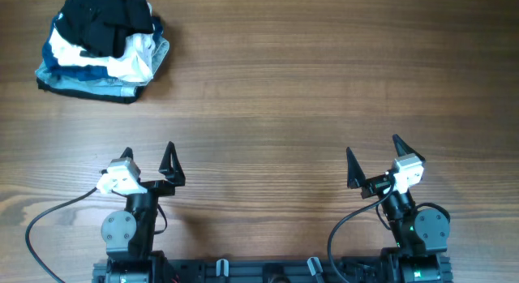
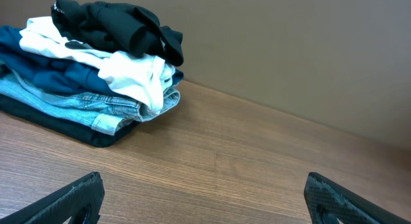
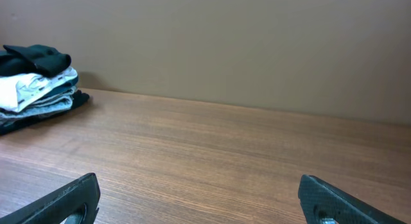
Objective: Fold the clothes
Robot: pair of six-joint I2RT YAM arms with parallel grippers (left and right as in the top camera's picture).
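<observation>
Our left gripper (image 1: pixel 147 158) and right gripper (image 1: pixel 373 155) gape wide, empty. The T-shirt (image 1: pixel 104 19) tops the pile (image 1: pixel 87 87), far left — well apart from us; a deep pinch could drag the white garment (image 1: pixel 136 62) along too.

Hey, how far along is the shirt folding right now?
Done: nothing yet; the black T-shirt lies crumpled atop the stacked pile, far left. In hand: nothing; the left tool and right tool sit open and empty, well short of it. Left: pick the shirt up, spread it flat and fold it.
</observation>
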